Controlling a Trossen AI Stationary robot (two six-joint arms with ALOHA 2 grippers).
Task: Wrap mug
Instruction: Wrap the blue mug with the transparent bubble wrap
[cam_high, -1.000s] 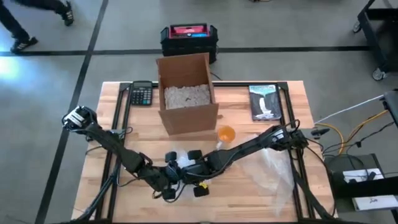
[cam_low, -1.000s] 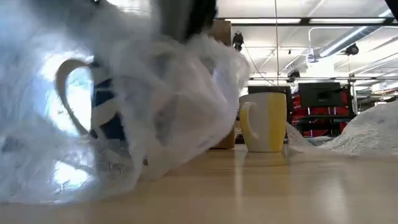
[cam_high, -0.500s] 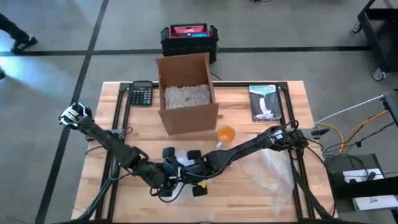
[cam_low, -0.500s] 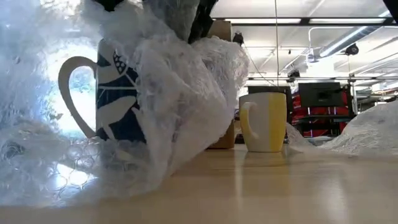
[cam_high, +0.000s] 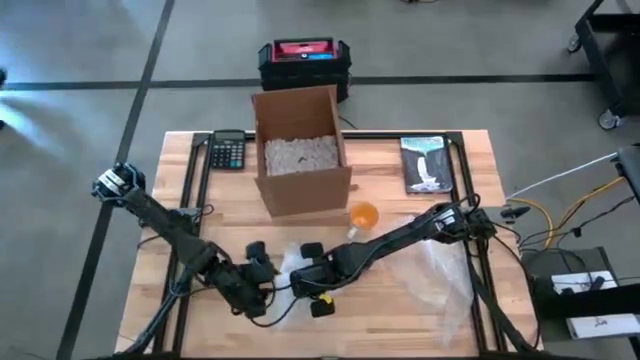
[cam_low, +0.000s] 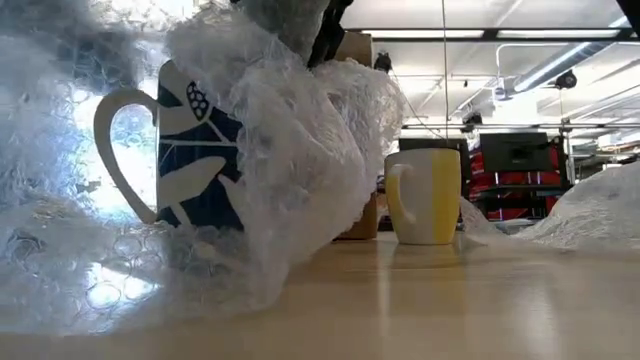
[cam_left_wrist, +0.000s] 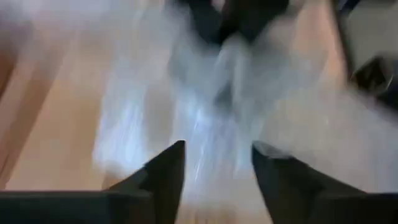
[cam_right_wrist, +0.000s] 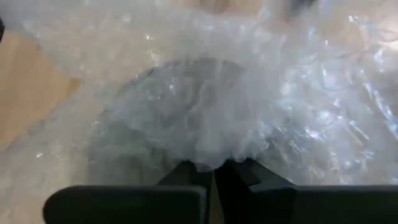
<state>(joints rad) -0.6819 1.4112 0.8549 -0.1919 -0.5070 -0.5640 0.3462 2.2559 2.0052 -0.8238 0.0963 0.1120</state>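
High view: wooden desk (cam_high: 440, 300) carrying cardboard box (cam_high: 300, 150) of packing fill, calculator (cam_high: 228, 152), book (cam_high: 426, 165), orange-yellow mug (cam_high: 364, 215) just beside box. Both arms meeting near desk's front middle over crumpled bubble wrap (cam_high: 292, 262). Left pincer (cam_high: 258, 283) at wrap's left edge; right pincer (cam_high: 318, 277) at its right side. Spare wrap sheet (cam_high: 445, 275) lying toward the right edge.

Low view: blue-and-white patterned mug (cam_low: 190, 150) upright on desk, handle exposed, bubble wrap draped over top and far side, near side uncovered. Yellow mug standing apart, behind.

Left wrist view: left pincer fingers (cam_left_wrist: 168, 168) spread wide, holding nothing, wrap just ahead between them.

Right wrist view: right pincer fingers (cam_right_wrist: 194, 171) closed tight, pinching a gathered fold of bubble wrap above mug.

Risk, judged: wrap held at 1 pinch only; pull from right pincer while left stays unengaged likely to slide sheet off mug or tip mug by its handle side. Loose folds springing open on release equally possible, leaving handle bare.
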